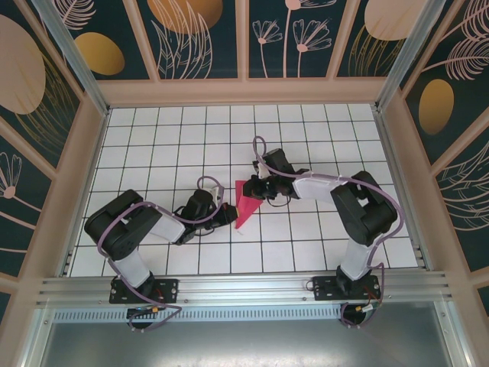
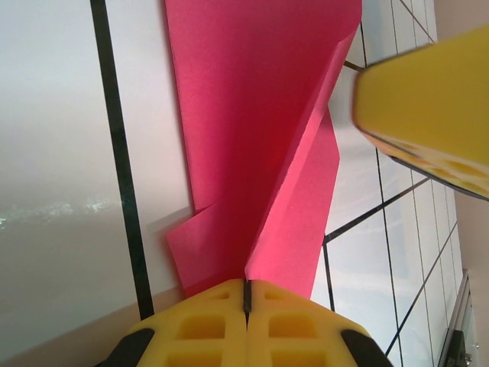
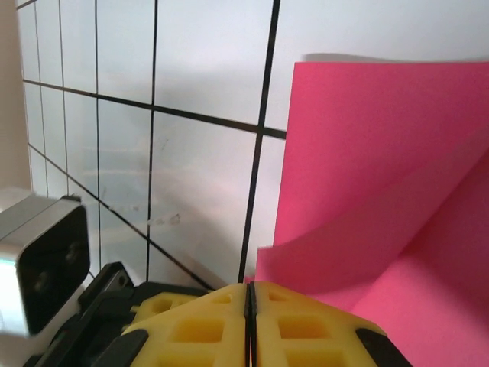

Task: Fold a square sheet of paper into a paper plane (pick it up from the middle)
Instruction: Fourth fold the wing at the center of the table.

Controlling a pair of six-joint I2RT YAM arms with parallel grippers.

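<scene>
A: Near edge first?
B: Aluminium rail (image 1: 244, 294), both bases bolted to it. Left arm (image 1: 130, 229) reaches in and to the right, right arm (image 1: 359, 210) reaches in and to the left, over the white tiled table (image 1: 153, 138).

A: Left gripper?
B: Left gripper (image 1: 228, 215) sits at the near, narrow end of the pink paper (image 1: 248, 206). In its wrist view the yellow fingers (image 2: 218, 302) are pressed flat together. A crease of the paper runs straight into the seam between them. Clamped on the paper.

A: State of the paper?
B: Partly folded. It is a wedge, narrow near and wider far, around the middle of the table, spanning between the two grippers. One flap stands up along a crease and another layer lies flatter beside it. Cannot tell if the underside clears the tiles.

A: Right gripper?
B: Right gripper (image 1: 256, 189) is at the far, wide end. In its wrist view the fingers (image 3: 275, 306) are slightly apart, and the paper's curled lower edge comes down beside them. Not pinched on the paper, as far as shows.

A: Beyond?
B: More tiles, then wall panels (image 1: 199, 38), dark with leaf and flower drawings.
</scene>
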